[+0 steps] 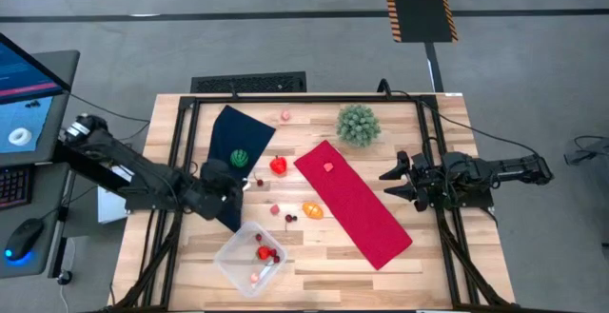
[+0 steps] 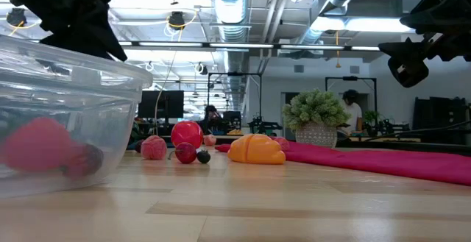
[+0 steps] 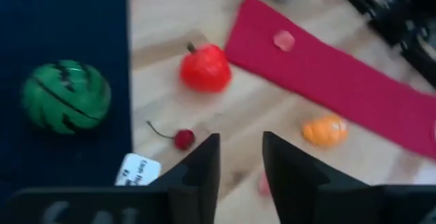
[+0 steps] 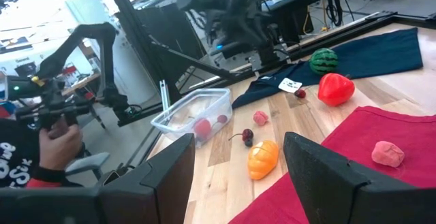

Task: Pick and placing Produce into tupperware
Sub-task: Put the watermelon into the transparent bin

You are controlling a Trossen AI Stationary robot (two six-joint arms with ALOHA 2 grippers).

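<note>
We judged the produce to be light, hard-skinned and round, likely to roll or squirt out of a pinch, so each piece wanted taking across its widest middle, and the small red cherry (image 3: 183, 139) by its body, not its thin stem. That cherry lay on the bare wood just beside the dark blue cloth (image 3: 61, 60), which carried the green melon (image 3: 65, 97); the red tomato (image 3: 204, 68) and the orange piece (image 3: 325, 130) sat farther out, a pink bit (image 3: 283, 40) on the red cloth (image 3: 327, 81). A few red pieces already lay in the tupperware (image 1: 231, 261) near the table's front edge. The left gripper (image 3: 240, 157) hung over the cherry's neighbourhood, its fingers a narrow gap apart and holding nothing. The right gripper (image 1: 398, 180) waited wide apart and empty past the red cloth.
</note>
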